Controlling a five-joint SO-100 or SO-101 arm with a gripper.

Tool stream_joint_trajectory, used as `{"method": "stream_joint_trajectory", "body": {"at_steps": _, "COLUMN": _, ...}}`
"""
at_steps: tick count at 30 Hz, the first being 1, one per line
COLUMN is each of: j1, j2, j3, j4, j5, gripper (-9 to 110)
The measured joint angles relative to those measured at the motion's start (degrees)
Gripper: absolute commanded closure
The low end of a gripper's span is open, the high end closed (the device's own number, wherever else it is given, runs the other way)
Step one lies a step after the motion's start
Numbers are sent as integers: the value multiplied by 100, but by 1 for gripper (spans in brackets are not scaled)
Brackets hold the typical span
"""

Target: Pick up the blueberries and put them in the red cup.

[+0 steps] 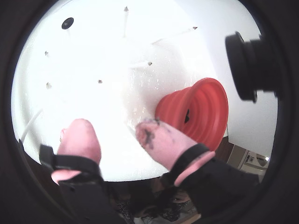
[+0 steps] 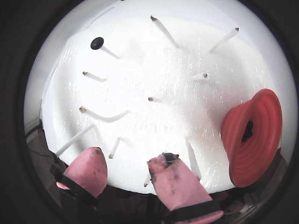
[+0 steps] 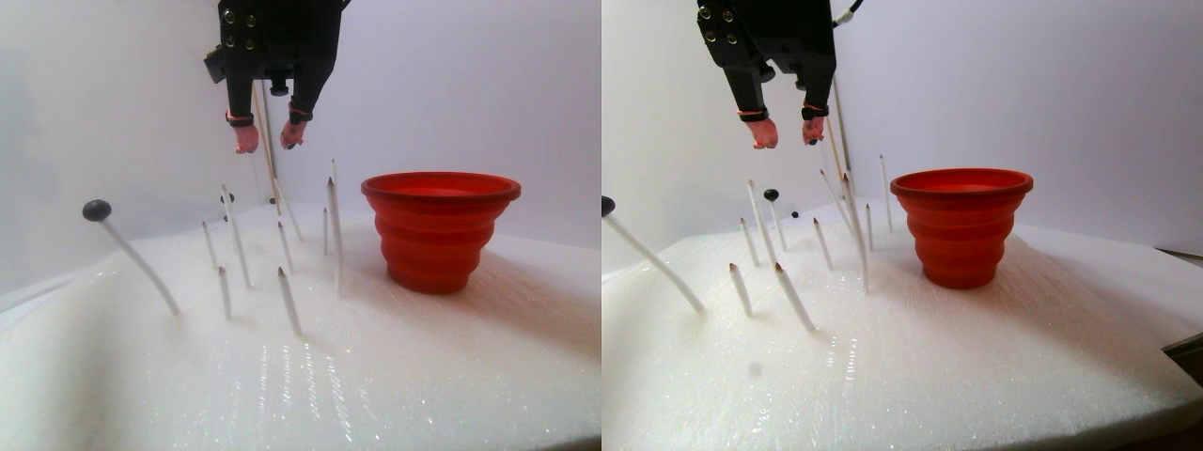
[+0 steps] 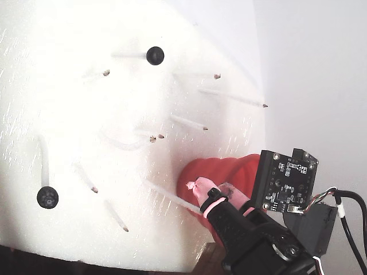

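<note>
In a wrist view my gripper [image 1: 117,133] enters from the bottom edge with its two pink fingertips [image 1: 79,137] spread wide and nothing between them; the right pad is smeared dark; the red cup [image 1: 198,109] lies just right of that pad, its mouth turned toward the lens, a dark speck inside that I judge to be blueberries already delivered; the one visible berry on a stick [image 1: 67,23] sits far up-left, well apart from the jaws. In the other wrist view the gripper [image 2: 126,161] reads the same, open and empty, though a small dark lump clings to the right fingertip and I cannot tell whether it is berry or stain; the cup [image 2: 252,140] is off to the right, the berry [image 2: 97,43] up-left across the white foam pad [image 2: 154,74] with its bare sticks between. In the stereo pair view the gripper [image 3: 269,136] hangs high above the sticks, left of the cup [image 3: 440,225] and clear of its rim; a berry [image 3: 96,209] tops a slanted stick at far left, lower than the fingers. In the fixed view the gripper [image 4: 215,189] overlaps the cup [image 4: 229,169]; two berries show, one [image 4: 155,55] at top, one [image 4: 47,197] at left; so the next target lies away from the cup side, and I judge the move must cross the stick field.
</note>
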Motion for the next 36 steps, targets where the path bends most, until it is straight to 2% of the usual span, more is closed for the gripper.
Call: {"method": "stream_joint_trajectory", "body": {"at_steps": 36, "j1": -615, "j2": -1521, "j3": -1116, "j4": -598, "j5": 105, "gripper": 83}}
